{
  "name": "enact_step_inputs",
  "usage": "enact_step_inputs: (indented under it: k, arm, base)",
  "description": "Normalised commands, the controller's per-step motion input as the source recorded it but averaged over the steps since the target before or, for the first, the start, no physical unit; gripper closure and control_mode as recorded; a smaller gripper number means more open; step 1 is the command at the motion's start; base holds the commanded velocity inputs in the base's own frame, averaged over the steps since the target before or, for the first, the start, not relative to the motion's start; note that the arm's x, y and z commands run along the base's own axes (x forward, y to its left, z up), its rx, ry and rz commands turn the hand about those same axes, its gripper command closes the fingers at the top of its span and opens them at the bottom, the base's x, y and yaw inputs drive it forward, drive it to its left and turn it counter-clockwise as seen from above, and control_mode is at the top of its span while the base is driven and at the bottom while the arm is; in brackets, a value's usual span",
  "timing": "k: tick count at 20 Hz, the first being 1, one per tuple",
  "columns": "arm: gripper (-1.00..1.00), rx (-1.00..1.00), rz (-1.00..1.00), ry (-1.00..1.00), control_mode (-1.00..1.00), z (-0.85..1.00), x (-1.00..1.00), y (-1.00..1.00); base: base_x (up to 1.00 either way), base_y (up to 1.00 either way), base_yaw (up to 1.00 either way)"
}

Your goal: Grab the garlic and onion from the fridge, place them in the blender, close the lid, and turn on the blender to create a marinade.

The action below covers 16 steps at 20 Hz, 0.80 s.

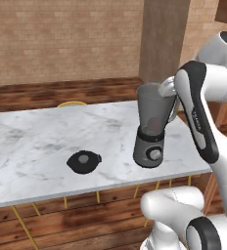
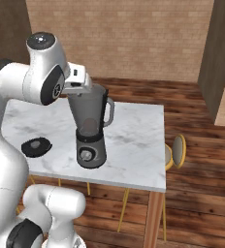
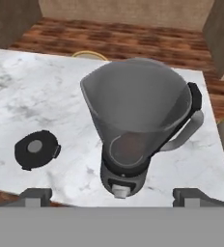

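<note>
Standing on the white marble table (image 1: 32, 141), the blender (image 1: 152, 127) is near the front edge, its smoky jar open at the top and its silver knob facing the robot. A reddish shape shows dimly through the bottom of the jar in the hand view; it may be the onion (image 3: 131, 147), though the tinted wall blurs it too much to be sure. The lid (image 1: 83, 161) lies flat on the marble to the left of the blender, well apart from it. The gripper (image 3: 112, 197) hovers on the robot's side of the jar, its two fingertips spread wide and holding nothing. A yellow chair (image 2: 178, 150) stands by the table's right side.
</note>
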Motion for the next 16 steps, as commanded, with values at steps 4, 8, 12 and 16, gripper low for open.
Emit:
enact_step_inputs:
  k: [4, 8, 12, 16]
  arm:
    - [-1.00, -0.01, -0.02, 0.03, -1.00, -0.51, -0.61, 0.45]
    - [-1.00, -0.02, 0.00, 0.07, -1.00, -0.64, -0.42, 0.47]
    - [-1.00, -0.01, 0.00, 0.14, -1.00, -0.50, -0.10, 0.27]
    - [-1.00, 0.00, 0.00, 0.15, -1.00, -0.29, 0.00, 0.14]
  base:
    - [0.00, 0.00, 0.00]
    - [0.00, 0.00, 0.00]
    - [0.00, 0.00, 0.00]
    - [0.00, 0.00, 0.00]
